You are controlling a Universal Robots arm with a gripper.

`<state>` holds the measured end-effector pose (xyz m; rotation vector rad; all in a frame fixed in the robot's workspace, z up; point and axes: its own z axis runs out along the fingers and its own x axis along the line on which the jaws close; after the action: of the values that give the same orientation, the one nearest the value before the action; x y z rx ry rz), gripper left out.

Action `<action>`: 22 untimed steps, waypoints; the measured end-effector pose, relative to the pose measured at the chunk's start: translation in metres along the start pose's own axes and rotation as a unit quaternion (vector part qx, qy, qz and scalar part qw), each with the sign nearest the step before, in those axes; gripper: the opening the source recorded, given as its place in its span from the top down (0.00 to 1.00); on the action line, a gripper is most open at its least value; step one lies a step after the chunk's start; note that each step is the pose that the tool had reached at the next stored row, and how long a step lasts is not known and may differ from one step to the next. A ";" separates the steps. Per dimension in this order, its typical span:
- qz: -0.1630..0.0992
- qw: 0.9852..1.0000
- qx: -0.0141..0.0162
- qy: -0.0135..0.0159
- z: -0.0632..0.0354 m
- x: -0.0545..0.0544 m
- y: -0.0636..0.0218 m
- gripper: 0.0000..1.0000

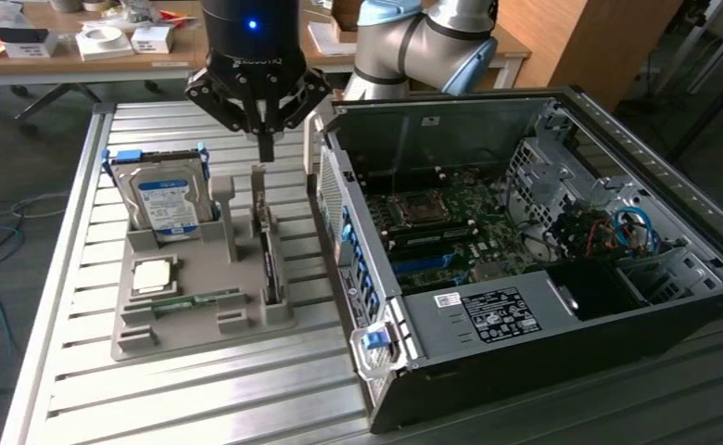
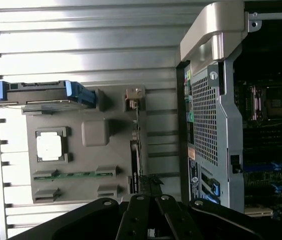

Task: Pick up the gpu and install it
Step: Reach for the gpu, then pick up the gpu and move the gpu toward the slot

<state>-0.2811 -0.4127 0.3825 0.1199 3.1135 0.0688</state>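
Gripper point(image 1: 264, 151) hangs over the far end of the tray point(image 1: 201, 320), fingers pressed together, holding nothing. Tips point straight down, just above the far end of the gpu point(image 1: 268, 261), not touching. The gpu stands on edge in the tray's slot on the exterior view's right side, a thin dark slab running near to far, not yet picked up. The tray sits on the slatted table point(image 1: 90, 389), on the exterior view's left of the open case point(image 1: 486, 320). A drive point(image 1: 164, 199) with a blue label stands upright at the tray's far left. A cpu point(image 1: 151, 275) lies flat nearer, and a green memory stick point(image 1: 195, 299) lies nearer again. The case has its side off and the motherboard point(image 1: 442, 227) is exposed. In the wrist view the gripper point(image 2: 148, 202) has its black fingers together over the gpu point(image 2: 136, 150). The tray point(image 2: 105, 167), drive point(image 2: 40, 95), cpu point(image 2: 49, 146) and memory stick point(image 2: 75, 175) lie beyond, with the case point(image 2: 208, 125) beside the tray.
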 end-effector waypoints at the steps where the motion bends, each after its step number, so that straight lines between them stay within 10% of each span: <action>1: 0.000 1.000 0.000 0.000 -0.0001 0.000 -0.0013 0.89; 22: 0.000 1.000 0.000 0.000 -0.0002 0.007 -0.0171 0.89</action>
<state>-0.2896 -0.4292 0.3818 0.1201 3.1135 0.0688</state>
